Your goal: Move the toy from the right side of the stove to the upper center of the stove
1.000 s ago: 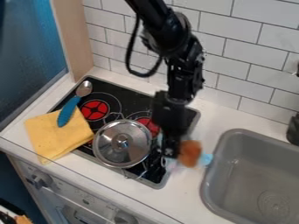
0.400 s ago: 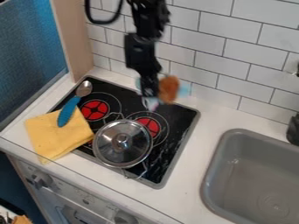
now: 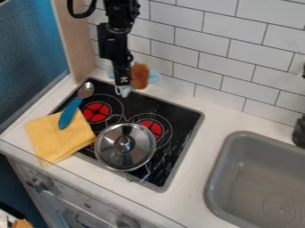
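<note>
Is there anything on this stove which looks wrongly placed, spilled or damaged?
The yellow cloth covers the stove's front left corner, beside a red burner, an odd place if that gets hot. The blue-handled spoon lies partly on the cloth. I see pale scuffs or streaks on the stove's right side.

White rectangular tiles with dark grout lines cover the wall point(image 3: 238, 58) behind the pale bench point(image 3: 193, 169). At left, an upright light-wood panel point(image 3: 76, 40) stands beside a blue, textured pane point(image 3: 30, 53). A grey sink point(image 3: 256, 173) is set into the bench at right, with light glinting on its inside. Round knobs point(image 3: 42, 182) line the whitish front below.
</note>
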{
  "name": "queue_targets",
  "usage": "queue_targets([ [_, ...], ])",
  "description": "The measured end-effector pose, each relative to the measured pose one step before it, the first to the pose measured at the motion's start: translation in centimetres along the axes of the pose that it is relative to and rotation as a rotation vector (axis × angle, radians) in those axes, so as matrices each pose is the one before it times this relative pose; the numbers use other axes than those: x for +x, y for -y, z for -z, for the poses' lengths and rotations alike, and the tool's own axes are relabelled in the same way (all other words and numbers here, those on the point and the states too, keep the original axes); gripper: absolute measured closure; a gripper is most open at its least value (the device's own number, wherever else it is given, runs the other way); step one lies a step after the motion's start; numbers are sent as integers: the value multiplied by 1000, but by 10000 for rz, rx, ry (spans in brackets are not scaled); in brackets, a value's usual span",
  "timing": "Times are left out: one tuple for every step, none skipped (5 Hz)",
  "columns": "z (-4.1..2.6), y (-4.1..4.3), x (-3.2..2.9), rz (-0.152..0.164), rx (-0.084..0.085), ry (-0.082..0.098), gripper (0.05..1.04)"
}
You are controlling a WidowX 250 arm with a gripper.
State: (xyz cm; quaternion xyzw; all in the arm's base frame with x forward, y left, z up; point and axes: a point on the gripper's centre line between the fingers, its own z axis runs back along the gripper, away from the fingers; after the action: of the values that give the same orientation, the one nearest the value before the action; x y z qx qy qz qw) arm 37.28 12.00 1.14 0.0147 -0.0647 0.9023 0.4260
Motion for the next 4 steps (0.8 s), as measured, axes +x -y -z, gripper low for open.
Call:
queue_targets([
  [1101, -138, 759, 199, 192, 166, 755],
  [1410, -867, 793, 357, -43, 418, 755],
  [1520, -401, 97, 217, 236, 222, 692],
  [156, -268, 2, 267, -38, 218, 382],
])
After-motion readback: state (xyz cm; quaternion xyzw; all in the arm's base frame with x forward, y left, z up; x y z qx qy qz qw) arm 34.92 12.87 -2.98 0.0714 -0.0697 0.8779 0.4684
